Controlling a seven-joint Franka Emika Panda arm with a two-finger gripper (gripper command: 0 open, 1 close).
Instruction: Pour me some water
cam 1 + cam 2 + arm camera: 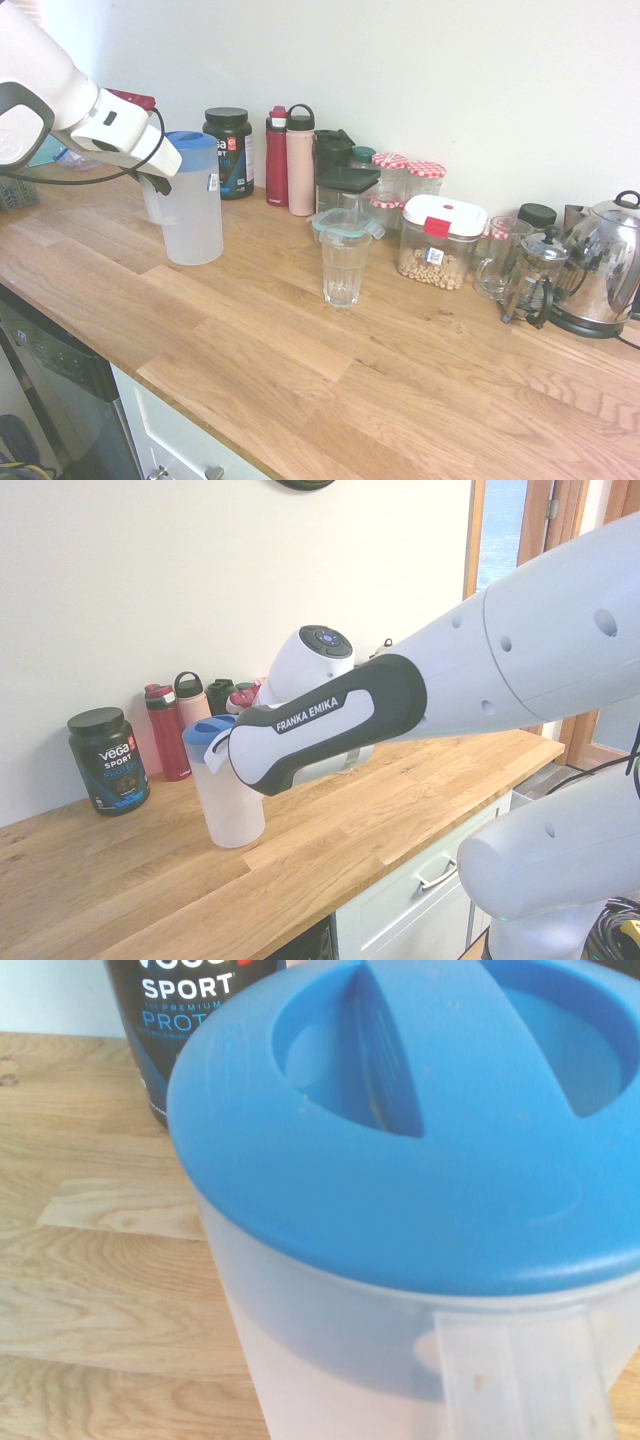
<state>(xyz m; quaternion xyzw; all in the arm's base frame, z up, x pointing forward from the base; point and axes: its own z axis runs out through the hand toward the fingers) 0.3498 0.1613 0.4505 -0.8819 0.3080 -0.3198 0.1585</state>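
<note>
**Apparently at the jug handle, grasp unconfirmed**

Gripper sits at the handle side of the frosted jug, just under its blue lid; whether the fingers are spread or clamped cannot be told, since the arm hides them in both outside views. Jug stands upright on the wooden counter, far left, near the black protein tub. Water inside is not discernible. Empty glass stands well right of the jug, in open counter, probably the pouring target. Handle approach suits a tilt-pour.
</note>
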